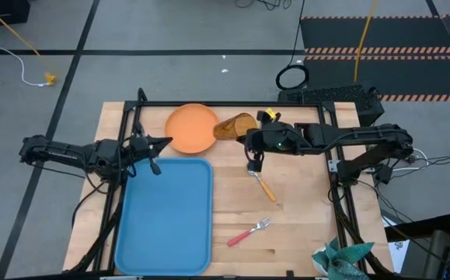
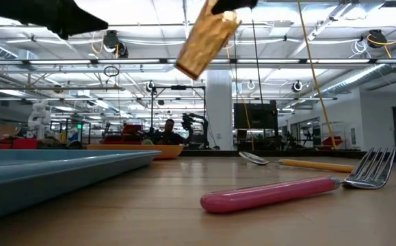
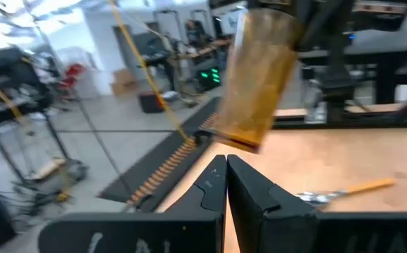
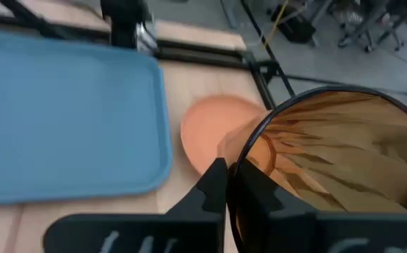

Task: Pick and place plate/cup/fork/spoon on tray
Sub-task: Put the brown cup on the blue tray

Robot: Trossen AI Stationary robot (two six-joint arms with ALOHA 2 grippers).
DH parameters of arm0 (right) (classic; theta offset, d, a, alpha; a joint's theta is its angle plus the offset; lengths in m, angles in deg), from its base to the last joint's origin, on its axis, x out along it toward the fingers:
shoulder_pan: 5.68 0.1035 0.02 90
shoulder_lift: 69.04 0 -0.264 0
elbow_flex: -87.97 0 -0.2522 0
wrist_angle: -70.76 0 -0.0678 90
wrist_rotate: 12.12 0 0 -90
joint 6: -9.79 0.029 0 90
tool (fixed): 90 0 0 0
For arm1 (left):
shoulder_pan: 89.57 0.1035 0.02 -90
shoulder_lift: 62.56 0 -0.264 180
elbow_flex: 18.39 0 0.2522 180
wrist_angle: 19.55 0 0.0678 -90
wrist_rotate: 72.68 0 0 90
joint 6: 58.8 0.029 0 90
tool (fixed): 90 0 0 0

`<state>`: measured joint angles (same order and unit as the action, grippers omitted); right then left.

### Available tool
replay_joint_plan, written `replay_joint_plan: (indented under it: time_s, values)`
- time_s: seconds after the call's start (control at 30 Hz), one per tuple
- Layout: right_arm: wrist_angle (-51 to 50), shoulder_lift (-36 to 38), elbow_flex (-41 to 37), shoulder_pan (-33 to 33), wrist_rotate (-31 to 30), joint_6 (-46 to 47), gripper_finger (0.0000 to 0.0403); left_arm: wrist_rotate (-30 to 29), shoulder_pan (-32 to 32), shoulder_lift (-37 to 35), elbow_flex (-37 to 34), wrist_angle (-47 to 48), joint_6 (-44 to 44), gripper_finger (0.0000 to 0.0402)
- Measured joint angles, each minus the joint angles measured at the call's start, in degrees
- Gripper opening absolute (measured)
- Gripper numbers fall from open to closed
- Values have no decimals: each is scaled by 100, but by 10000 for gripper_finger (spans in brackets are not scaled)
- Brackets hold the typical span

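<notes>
Transport of the cup (image 1: 235, 125) is under way: right gripper (image 1: 249, 138) jaws clamp its rim, holding it tilted above the worktop beside the plate (image 1: 191, 127). Next, carry it over the tray (image 1: 166, 214) and lower. Left gripper (image 1: 156, 144) waits, jaws together.

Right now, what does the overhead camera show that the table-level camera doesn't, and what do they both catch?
Only the high view shows both arms whole: the left gripper shut at the tray's far edge, the right gripper clamping the cup, and a teal cloth at the near corner.

Only the low view shows the cup hanging tilted, clear of the table, and the room behind.

Both show the plate, fork, spoon and tray.
</notes>
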<state>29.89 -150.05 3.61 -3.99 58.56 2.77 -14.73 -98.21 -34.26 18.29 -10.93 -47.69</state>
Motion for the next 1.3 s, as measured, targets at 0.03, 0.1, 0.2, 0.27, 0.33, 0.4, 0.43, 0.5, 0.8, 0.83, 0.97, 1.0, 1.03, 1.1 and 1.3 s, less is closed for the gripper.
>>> replay_joint_plan:
  time_s: [0.03,0.1,0.2,0.27,0.33,0.4,0.43,0.5,0.8,0.83,0.97,1.0,1.03,1.1,1.3]
  values:
    - [-6,-61,81,11,-4,-32,3,72,-22,31,84,143,-106,17]
    - [-11,-202,292,26,-17,-155,3,74,-56,47,203,265,-169,17]
    - [-15,-452,640,69,-10,-297,3,55,-53,47,297,231,188,17]
    - [-9,-620,897,78,-5,-422,3,54,-56,33,343,211,244,17]
    - [-19,-753,1114,111,-6,-526,4,52,-92,9,408,226,102,17]
    - [-23,-896,1324,111,-9,-605,5,60,-163,9,481,249,-59,17]
    - [-42,-966,1435,111,-10,-613,5,88,-211,9,511,259,-133,17]
    - [-168,-1126,1679,111,-6,-613,5,225,-318,9,574,302,-274,17]
    - [-679,-1901,2739,144,8,-529,6,657,-801,9,670,505,-297,17]
    - [-886,-2007,2880,144,9,-455,6,655,-846,9,670,506,-290,17]
    - [-1357,-2416,3239,138,402,-188,6,660,-1049,7,673,399,-286,17]
    - [-1352,-2487,3250,138,586,-135,6,660,-1099,6,673,363,-286,17]
    - [-1339,-2556,3252,138,771,-87,6,662,-1145,6,673,339,-284,17]
    - [-1341,-2699,3257,144,1023,28,6,662,-1229,6,673,329,-239,17]
    - [-1514,-3168,3259,136,1094,80,6,662,-1408,6,673,342,-220,17]
